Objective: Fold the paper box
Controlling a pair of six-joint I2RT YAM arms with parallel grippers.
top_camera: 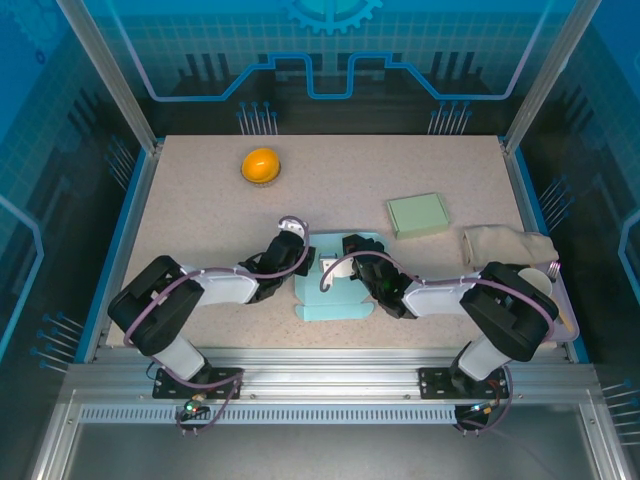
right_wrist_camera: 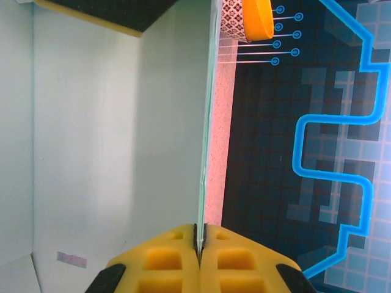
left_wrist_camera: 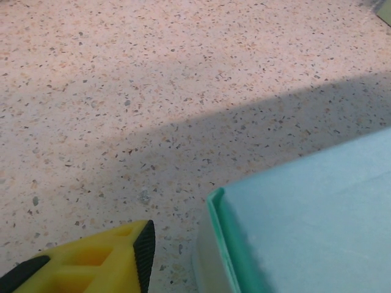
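Right wrist: right hand point(right_wrist_camera: 200, 244) clamped tight on paper box point(right_wrist_camera: 110, 152) wall; left hand point(top_camera: 303, 262) spread unclear.

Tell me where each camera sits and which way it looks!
Top: above and behind, looking down at the table, left arm, right arm, box.
Left wrist: low beside the box, facing the table; one left finger shows.
Right wrist: looks along a box wall pinched by the right fingers, toward the back screen.
Shared: top and right wrist both see the orange thing.
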